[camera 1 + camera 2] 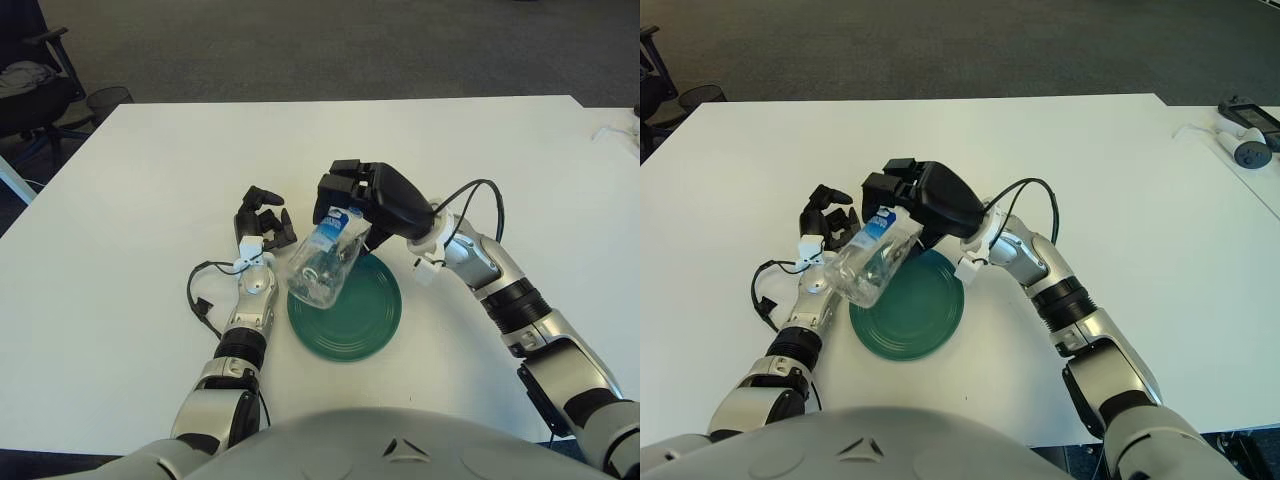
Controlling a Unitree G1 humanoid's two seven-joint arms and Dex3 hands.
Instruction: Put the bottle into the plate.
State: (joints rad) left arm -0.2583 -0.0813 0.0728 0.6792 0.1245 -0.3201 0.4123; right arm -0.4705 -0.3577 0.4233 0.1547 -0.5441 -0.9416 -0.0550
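A clear plastic bottle [323,262] with a blue label hangs tilted, base down and to the left, over the left rim of the green plate [360,318]. My right hand [362,201] is shut on the bottle's neck end, above the plate's far edge. Whether the bottle's base touches the plate I cannot tell. My left hand [262,225] shows just left of the plate with its fingers curled, holding nothing.
The white table [140,180] spreads wide around the plate. A black cable [200,298] loops beside my left forearm. At the far right edge lie a white device and cord [1243,142]. A chair [30,85] stands off the table's left corner.
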